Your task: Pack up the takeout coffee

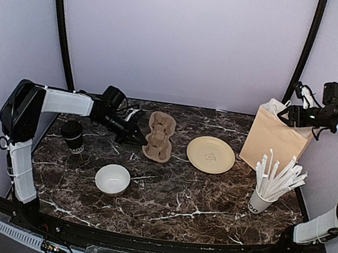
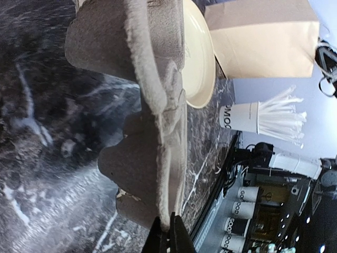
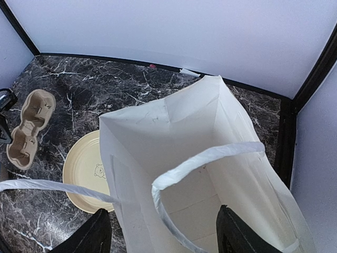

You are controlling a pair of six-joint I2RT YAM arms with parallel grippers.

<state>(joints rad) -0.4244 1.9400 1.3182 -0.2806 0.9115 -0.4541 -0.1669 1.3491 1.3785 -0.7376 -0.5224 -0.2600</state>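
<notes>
Apart, takeout coffee, left gripper (clamping carrier)

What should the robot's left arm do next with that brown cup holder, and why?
Probably set the cup holder down on the table and let go. The left gripper is shut on the holder's edge, but the holder is tilted up and empty, and the coffee cup stands apart from it, off to the left. So the holder likely needs setting down first.
</notes>
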